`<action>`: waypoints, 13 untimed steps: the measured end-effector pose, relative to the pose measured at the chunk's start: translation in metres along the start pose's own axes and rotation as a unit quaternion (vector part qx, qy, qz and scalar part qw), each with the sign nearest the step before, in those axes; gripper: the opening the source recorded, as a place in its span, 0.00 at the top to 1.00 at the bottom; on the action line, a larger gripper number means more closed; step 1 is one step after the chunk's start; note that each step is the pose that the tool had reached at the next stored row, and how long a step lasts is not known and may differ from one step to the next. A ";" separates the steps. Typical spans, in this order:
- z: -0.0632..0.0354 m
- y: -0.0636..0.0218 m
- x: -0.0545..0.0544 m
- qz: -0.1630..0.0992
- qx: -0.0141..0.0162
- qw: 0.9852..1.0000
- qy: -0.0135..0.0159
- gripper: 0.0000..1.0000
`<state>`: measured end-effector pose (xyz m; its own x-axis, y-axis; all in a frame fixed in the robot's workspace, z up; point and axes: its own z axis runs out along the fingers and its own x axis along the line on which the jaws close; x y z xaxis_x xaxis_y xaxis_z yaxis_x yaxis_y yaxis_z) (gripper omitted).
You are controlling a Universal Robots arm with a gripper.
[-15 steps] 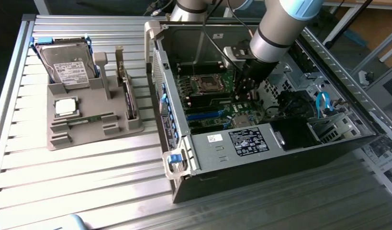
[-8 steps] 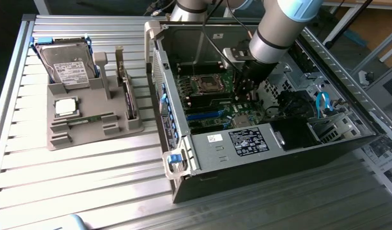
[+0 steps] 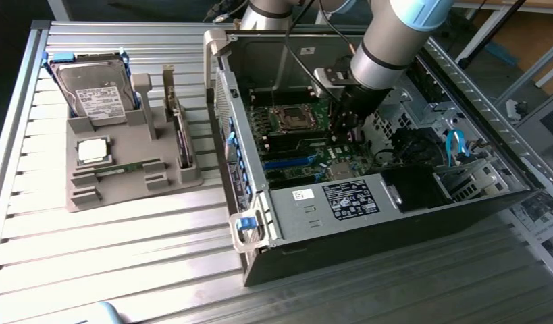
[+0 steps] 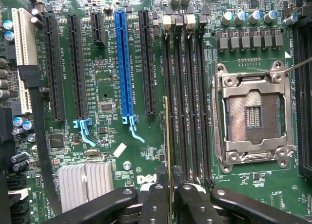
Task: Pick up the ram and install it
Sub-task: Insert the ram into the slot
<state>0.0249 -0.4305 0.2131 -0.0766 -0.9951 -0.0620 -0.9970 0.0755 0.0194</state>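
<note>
1. slatted metal table point(image 3: 123, 256), silver ribbed top, carries everything.
2. grey tray point(image 3: 123, 177) sits on table toward the exterior view's left, flat on the slats.
3. open pc case point(image 3: 366, 209) lies on its side on table, just beside the tray on the exterior view's right, motherboard facing up.
4. a pale blue thing point(image 3: 100, 312) at the table's near edge, cut off by the frame, cannot tell what it is.
5. bare slats in front of the tray and the case.
</note>
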 end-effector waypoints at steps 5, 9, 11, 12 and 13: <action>0.0001 0.0000 0.000 0.000 0.000 1.000 0.000 0.86; 0.0002 0.0000 0.000 0.000 0.000 1.000 0.000 0.86; 0.0001 0.0000 0.000 0.000 0.000 1.000 0.000 0.86; 0.0000 0.0000 0.000 0.000 0.000 1.000 0.000 0.86; -0.0006 0.0000 0.000 0.000 0.000 1.000 0.000 0.86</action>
<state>0.0249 -0.4306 0.2136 -0.0765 -0.9952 -0.0614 -0.9970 0.0754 0.0195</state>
